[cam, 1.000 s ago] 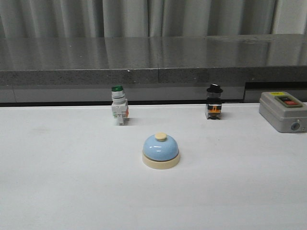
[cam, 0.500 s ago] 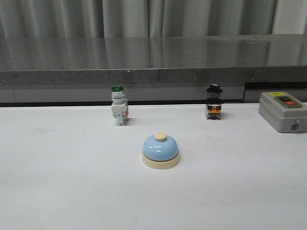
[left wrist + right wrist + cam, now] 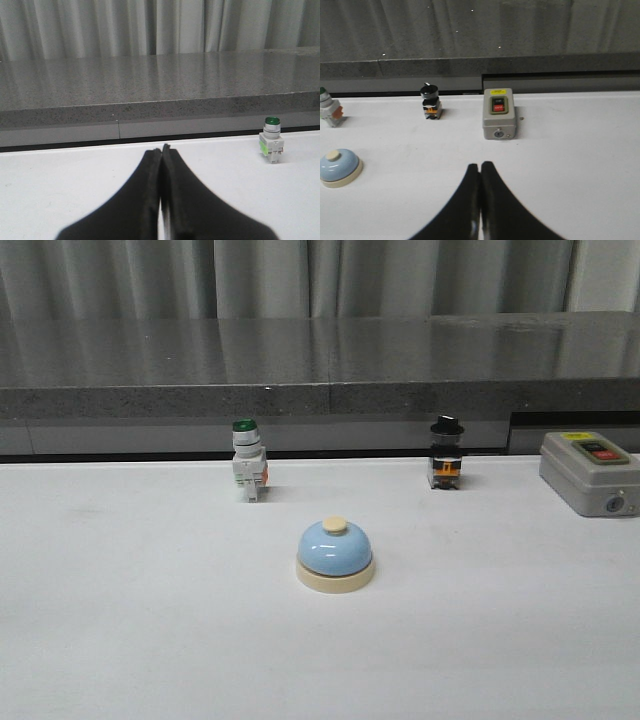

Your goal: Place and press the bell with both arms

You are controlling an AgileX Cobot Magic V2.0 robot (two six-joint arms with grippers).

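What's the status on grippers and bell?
Left gripper shut, empty. Right gripper shut, empty. Bell untouched mid-table. Nothing blocking it.

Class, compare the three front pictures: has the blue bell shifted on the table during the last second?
No. The bell sits at the same spot, in front of and between the green-capped switch and the black-capped switch.

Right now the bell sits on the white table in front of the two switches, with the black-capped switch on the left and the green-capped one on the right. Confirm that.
Not quite. The bell does sit on the white table in front of both, but the sides are swapped: the front view shows the green-capped switch on the left and the black-capped switch on the right.
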